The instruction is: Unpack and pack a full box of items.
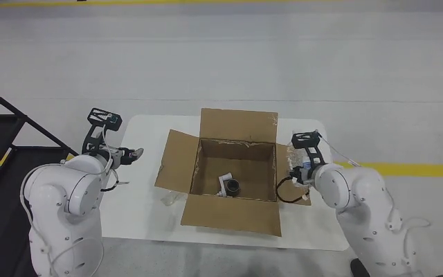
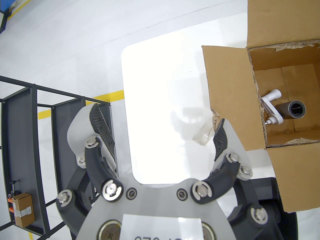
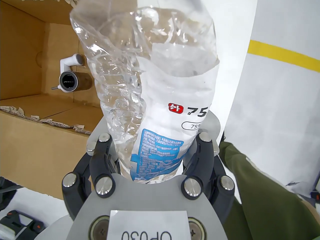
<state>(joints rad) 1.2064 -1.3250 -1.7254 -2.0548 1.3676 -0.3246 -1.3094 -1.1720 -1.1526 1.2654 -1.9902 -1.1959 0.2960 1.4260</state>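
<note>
An open cardboard box stands mid-table with its flaps spread. On its floor lies a white crank handle joined to a dark cylinder. My right gripper is shut on a clear bottle wrapped in a plastic bag, held just outside the box's right wall. My left gripper hangs open above the table's left part, with nothing between its fingers. It is well apart from the box's left flap.
A small scrap of clear plastic lies on the white table by the box's near-left corner. A dark metal rack stands off the table's left edge and holds a small carton.
</note>
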